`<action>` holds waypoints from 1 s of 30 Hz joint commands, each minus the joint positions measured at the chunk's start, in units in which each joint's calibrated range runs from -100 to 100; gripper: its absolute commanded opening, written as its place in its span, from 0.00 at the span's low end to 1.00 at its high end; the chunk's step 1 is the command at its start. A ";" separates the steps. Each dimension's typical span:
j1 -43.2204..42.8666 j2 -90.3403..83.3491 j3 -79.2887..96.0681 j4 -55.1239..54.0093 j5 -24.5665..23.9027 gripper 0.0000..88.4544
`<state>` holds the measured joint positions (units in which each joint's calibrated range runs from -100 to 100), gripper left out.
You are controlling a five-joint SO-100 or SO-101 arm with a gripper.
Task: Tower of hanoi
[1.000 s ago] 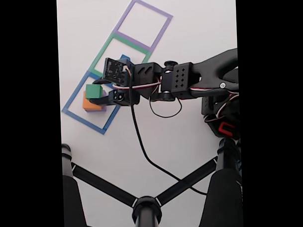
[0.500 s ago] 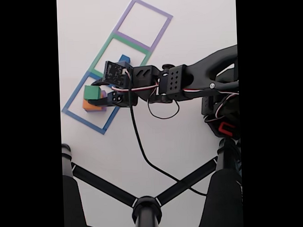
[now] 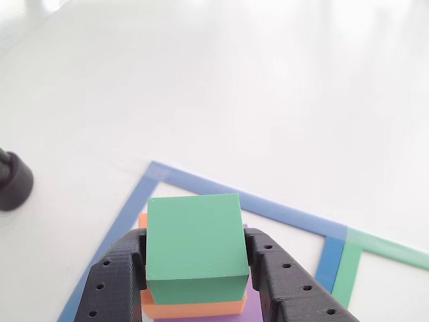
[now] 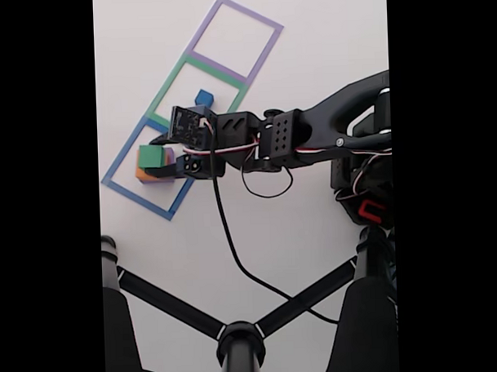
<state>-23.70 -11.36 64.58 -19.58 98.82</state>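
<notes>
The gripper has its two black fingers pressed against both sides of the green block, clamped on it. That green block sits above the orange block, whose edge peeks out below, and a sliver of the purple block shows under that; whether green rests on orange or hangs just over it cannot be told. In the fixed view the stack stands inside the blue taped outline, toward its upper half, with bare white tabletop between the blocks and the tape on the lower side. The small blue cube sits alone in the next square, the green taped outline, just beyond the arm's wrist. Past that comes the purple taped outline. Count: four blocks, three taped squares in a diagonal row. The table is plain white and wide open around the row. A black cable trails from the arm across it toward black frame struts at the bottom edge.
</notes>
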 commanded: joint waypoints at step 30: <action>0.64 -6.43 -2.74 -6.12 1.18 0.26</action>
<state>-23.70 -12.37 65.45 -25.84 98.82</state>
